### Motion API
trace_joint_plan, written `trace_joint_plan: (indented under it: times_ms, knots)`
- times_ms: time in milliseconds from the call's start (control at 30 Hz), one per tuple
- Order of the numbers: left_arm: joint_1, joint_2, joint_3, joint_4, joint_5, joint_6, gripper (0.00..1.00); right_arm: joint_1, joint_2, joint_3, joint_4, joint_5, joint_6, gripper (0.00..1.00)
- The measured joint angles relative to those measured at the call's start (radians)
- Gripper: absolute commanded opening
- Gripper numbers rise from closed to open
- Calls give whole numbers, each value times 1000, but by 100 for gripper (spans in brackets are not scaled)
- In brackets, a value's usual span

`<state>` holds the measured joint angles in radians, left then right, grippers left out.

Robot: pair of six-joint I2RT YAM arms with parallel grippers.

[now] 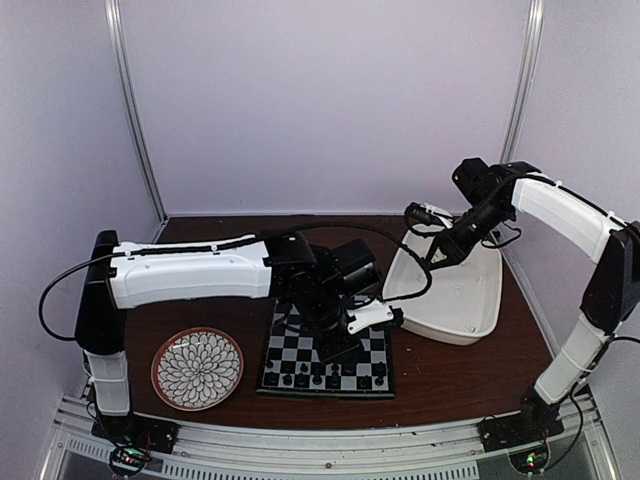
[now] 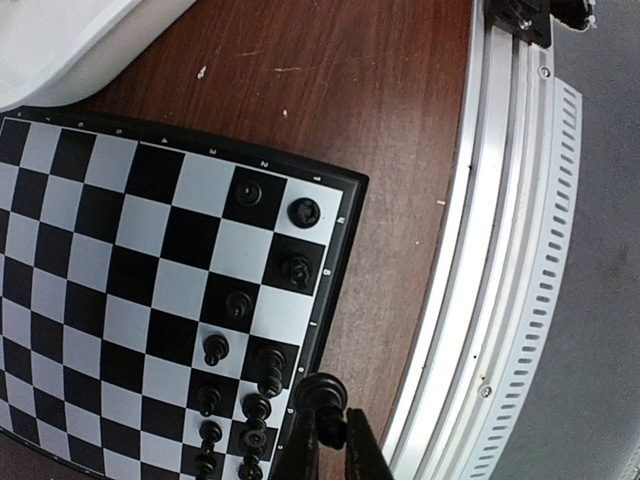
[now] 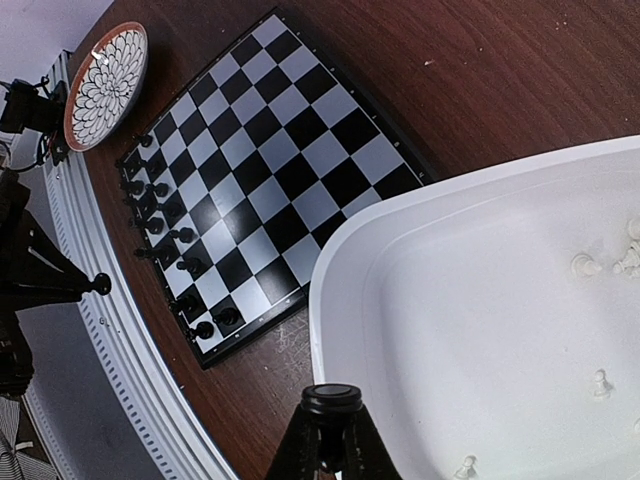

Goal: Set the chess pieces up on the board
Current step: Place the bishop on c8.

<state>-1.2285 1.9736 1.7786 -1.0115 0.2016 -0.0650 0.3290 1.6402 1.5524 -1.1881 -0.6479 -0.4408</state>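
Both shut on a black pc each: L pincer (image 2: 323,398) over board (image 2: 150,250) rim by black pcs (image 2: 303,212), R pincer (image 3: 332,402) over tub (image 3: 450,300) rim.

The dark reddish-brown wooden table (image 2: 350,90) looks smooth (lightly scuffed); the white rectangular plastic tub (image 3: 430,290) is glossy; the black-and-grey checkered board (image 3: 290,150) has a faint sheen.
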Motion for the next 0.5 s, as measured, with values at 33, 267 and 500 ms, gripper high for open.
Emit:
trace_joint_plan:
  times_ms: [33,267,500]
  knots:
    - [-2,4,5,-4,-5,2,0,0,2,0,-1,0,0,5]
    - [-8,54,35,-15,-33,19,0,0,24,1,-5,2,0,5]
    - [-16,114,88,-39,-46,37,0,0,25,1,-8,3,0,5]
